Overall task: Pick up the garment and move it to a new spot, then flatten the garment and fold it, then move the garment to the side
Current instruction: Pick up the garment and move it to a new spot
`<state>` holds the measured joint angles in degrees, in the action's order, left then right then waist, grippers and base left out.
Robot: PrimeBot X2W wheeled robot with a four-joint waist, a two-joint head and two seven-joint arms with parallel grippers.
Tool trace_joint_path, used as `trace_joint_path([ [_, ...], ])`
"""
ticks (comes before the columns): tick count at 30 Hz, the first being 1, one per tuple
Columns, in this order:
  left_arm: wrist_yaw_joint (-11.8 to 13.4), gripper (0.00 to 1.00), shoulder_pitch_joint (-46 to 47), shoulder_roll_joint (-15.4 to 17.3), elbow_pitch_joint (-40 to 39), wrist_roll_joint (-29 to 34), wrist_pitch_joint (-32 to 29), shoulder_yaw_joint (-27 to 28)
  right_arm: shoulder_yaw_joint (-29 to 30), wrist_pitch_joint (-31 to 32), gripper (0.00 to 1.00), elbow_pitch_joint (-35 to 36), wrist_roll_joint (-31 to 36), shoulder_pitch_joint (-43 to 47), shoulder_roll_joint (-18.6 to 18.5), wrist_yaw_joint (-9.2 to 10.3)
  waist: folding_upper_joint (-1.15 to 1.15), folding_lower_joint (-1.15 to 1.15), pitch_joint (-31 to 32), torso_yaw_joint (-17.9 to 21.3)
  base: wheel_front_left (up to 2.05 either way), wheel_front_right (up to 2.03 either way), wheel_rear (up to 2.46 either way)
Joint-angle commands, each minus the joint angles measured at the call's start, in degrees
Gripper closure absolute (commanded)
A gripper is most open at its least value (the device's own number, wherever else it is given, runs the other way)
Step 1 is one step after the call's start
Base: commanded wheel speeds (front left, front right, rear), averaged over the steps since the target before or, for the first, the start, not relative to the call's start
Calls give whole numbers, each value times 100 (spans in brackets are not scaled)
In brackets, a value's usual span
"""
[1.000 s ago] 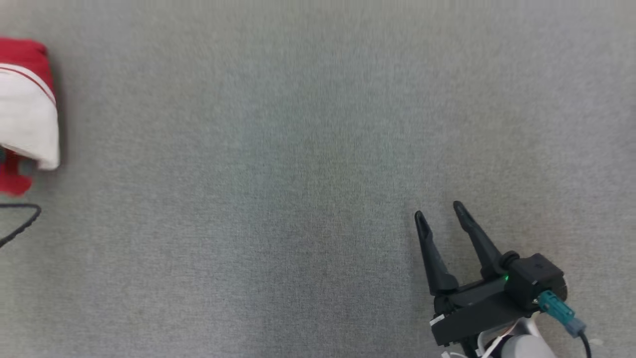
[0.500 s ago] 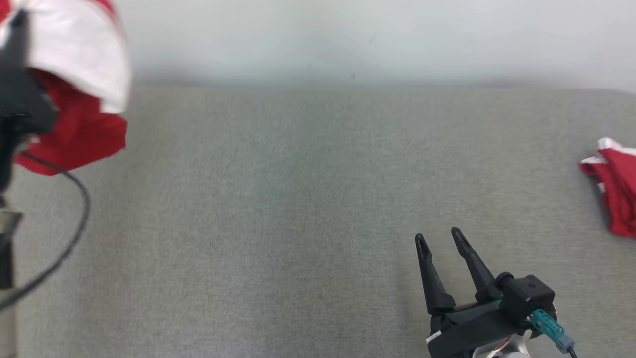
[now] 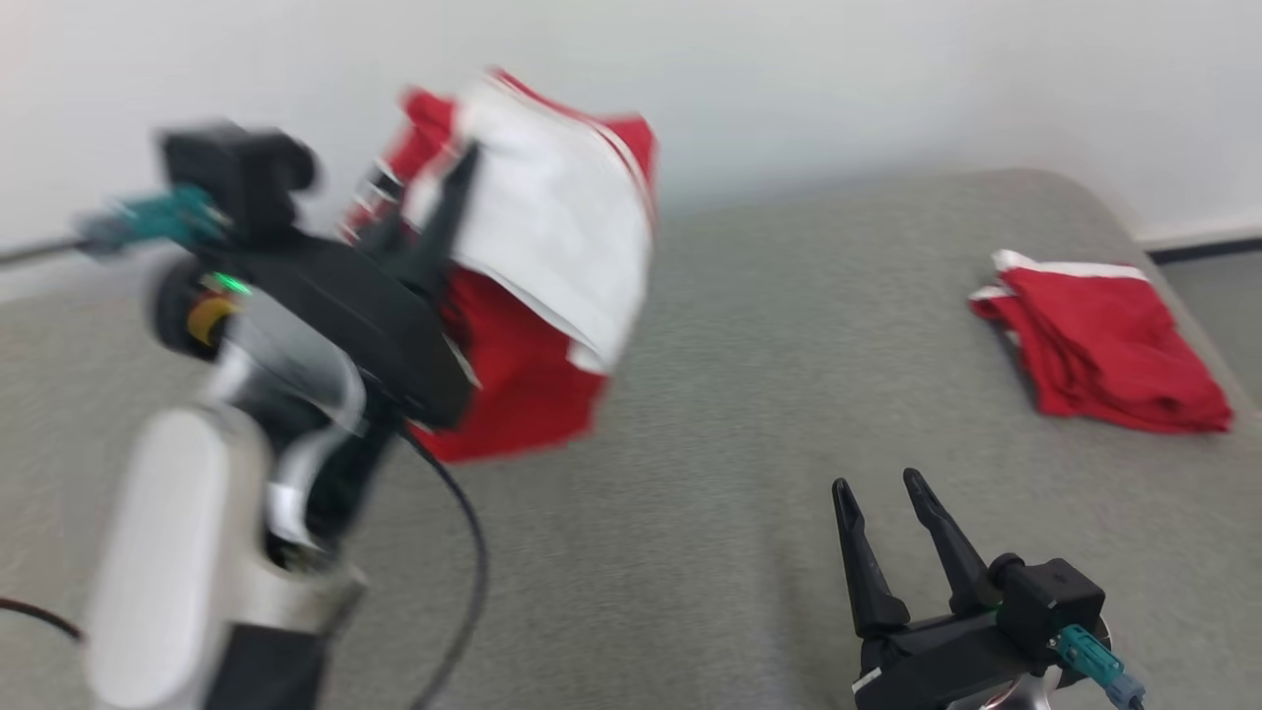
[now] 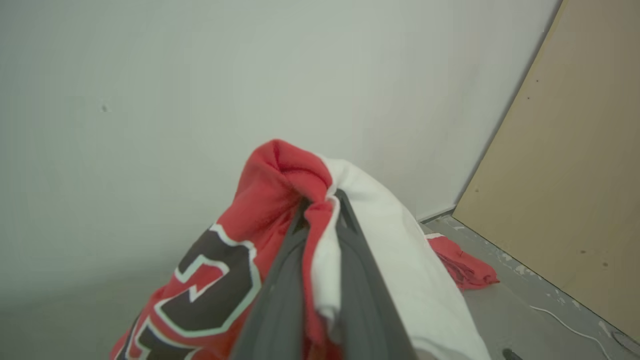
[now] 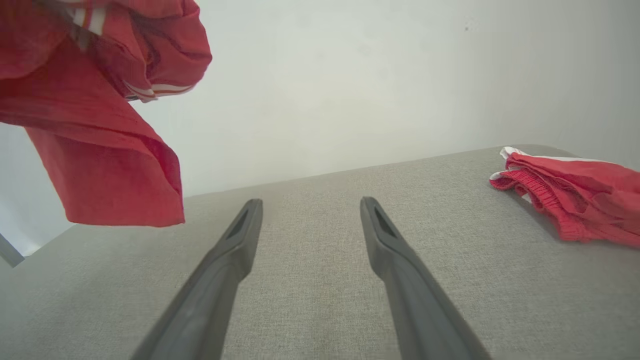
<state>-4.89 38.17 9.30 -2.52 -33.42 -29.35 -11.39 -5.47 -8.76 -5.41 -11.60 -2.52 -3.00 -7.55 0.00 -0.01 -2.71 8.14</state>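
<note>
The left claw is clenched on the garment, a red and white piece held up in the air above the left half of the grey cloth-covered desk, its lower edge clear of the desk top. In the left wrist view a fold of red and white cloth is pinched between the two dark fingers. Below them the garment carries a black print outlined in white. The shapes are bunched up, and no letters or brand can be read. The head view is blurred around this arm, but a green light glows on its wrist. The right claw hovers low over the near right part of the desk, released, its fingers spread and grasping nothing. A second red garment with a white edge lies folded at the desk's far right corner, well apart from both claws. A pale wall rises behind the desk.
</note>
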Motion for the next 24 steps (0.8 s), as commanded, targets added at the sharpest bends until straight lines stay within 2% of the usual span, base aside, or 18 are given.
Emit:
trace_joint_path([
  [1,46,100,-190,-107,63,-13,96,-49,-30,10,0,27,-53,41,21,10,0,1,9,539,0,0,0],
  [7,71,100,-634,-324,792,188,370,-469,-116,46,0,63,-48,-62,21,10,0,1,-114,984,0,0,0],
  [10,45,100,-738,-372,1376,339,574,-664,-172,55,0,50,-63,-68,22,10,0,1,-142,1104,0,0,0],
  [15,189,100,-850,-474,2606,632,1111,-927,-229,34,0,25,-123,-74,22,10,0,1,-154,1200,0,0,0],
  [17,253,0,-890,-521,3082,740,1291,-1049,-260,29,0,11,-130,-101,22,10,0,1,-158,1202,0,0,0],
  [18,321,0,-899,-541,3288,693,1304,-1056,-257,27,0,8,-134,-108,23,10,0,1,-159,1181,0,0,0],
  [24,259,0,-833,-622,3713,441,1649,-1247,-99,-26,0,-13,-121,2,22,10,0,1,-153,863,0,0,0],
])
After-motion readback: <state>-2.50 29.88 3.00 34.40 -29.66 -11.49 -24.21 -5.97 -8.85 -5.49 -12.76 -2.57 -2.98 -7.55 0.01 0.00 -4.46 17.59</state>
